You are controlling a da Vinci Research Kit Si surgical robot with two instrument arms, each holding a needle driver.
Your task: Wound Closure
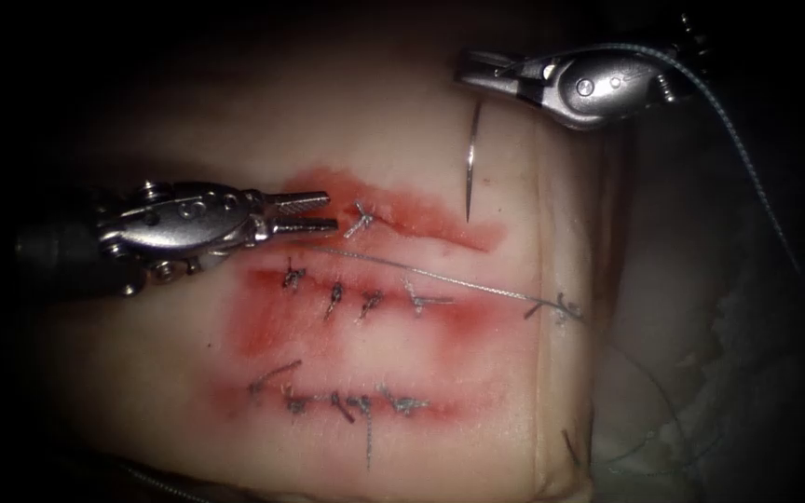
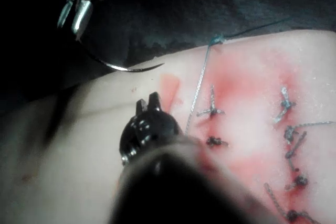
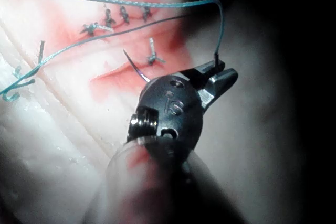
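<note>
In the endoscope view, the two lower cuts on the tissue (image 1: 375, 140) look stitched along their length, while the upper cut (image 1: 402, 212) carries one stitch (image 1: 361, 221), so most of it looks left to close. The right claw (image 1: 482, 73), upper right, is clenched on the needle (image 1: 470, 168) near its thread end; the needle hangs free above the tissue, over the right end of the upper cut. The left claw (image 1: 314, 212), spread and holding nothing, sits at that cut's left end.

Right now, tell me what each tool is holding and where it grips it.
The right tool grips the needle near its thread end, its point hanging free above the tissue. The left tool holds nothing, jaws open.
</note>
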